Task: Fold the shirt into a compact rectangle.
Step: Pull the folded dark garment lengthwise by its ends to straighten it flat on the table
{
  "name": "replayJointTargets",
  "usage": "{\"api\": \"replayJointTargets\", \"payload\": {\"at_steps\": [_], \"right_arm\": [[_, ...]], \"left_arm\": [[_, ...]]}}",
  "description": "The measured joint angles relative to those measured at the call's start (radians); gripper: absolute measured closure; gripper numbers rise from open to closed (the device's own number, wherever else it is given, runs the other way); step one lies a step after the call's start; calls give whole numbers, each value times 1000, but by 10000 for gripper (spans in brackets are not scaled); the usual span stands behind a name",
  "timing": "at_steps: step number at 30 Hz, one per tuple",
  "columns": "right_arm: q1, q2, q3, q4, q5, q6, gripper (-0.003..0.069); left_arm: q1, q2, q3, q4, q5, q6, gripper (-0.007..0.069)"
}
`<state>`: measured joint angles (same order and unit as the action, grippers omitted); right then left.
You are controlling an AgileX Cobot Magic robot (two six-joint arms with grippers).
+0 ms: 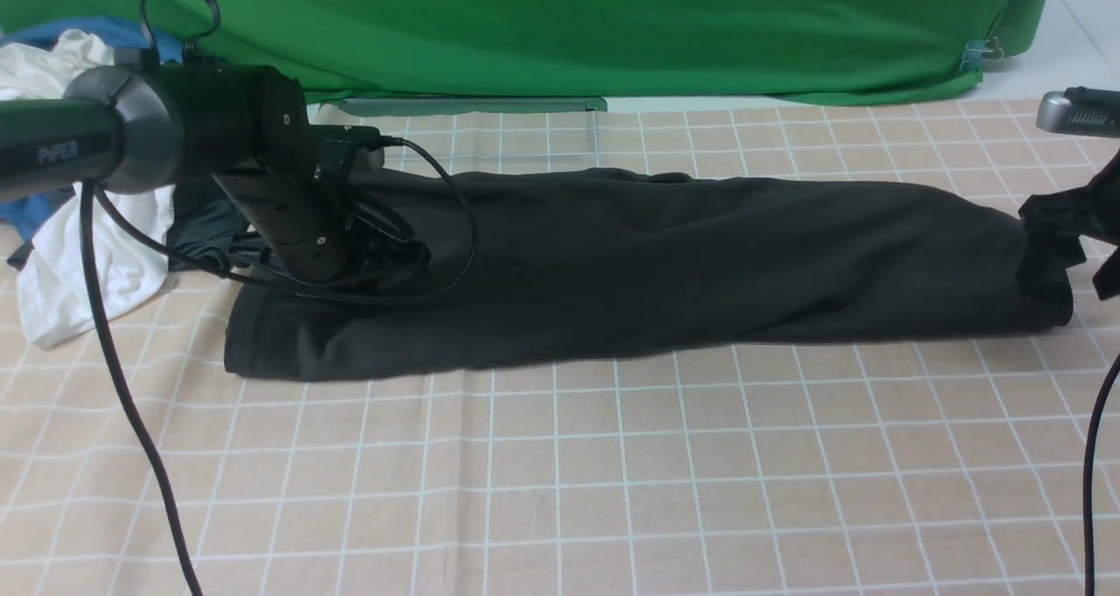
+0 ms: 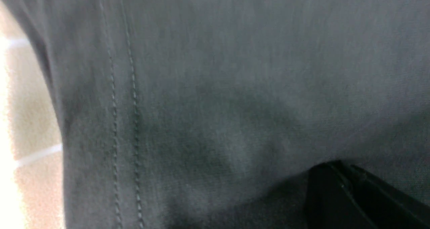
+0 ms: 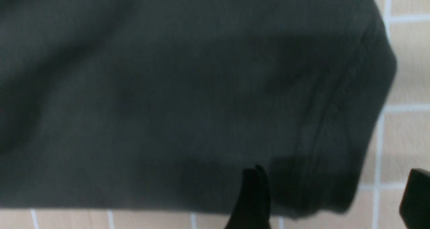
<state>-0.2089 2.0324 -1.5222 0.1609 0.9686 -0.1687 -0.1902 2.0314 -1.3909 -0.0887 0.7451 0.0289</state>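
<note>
Shirt (image 1: 630, 263) folded into a long black band, flat on the checked surface (image 1: 560, 473), stretched left to right across its far half. Left tool (image 1: 394, 259) down on the band's left end, dark against dark cloth. Both fingers, shut together, in the left wrist view, close over the fabric near a double line of stitching (image 2: 124, 121). Right tool (image 3: 336, 172) at the band's right end, spread wide and holding nothing: one finger over the cloth, its mate out past the hem, above bare surface; touching or not, unclear. White garment (image 1: 61, 281) heaped off the left end, a smaller grey garment (image 1: 201, 228) between it and the shirt. Green backdrop (image 1: 569, 27) along the far edge.
</note>
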Motion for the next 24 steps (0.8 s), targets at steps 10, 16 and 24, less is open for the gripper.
{"api": "replayJointTargets", "payload": {"at_steps": [10, 16, 24], "right_arm": [[0, 63, 2, 111, 6, -151, 582], [3, 63, -84, -91, 146, -89, 597], [6, 64, -99, -161, 221, -70, 551]], "left_arm": [[0, 7, -6, 0, -1, 0, 606], [0, 8, -9, -3, -5, -1, 606], [0, 9, -11, -21, -15, -1, 606]]}}
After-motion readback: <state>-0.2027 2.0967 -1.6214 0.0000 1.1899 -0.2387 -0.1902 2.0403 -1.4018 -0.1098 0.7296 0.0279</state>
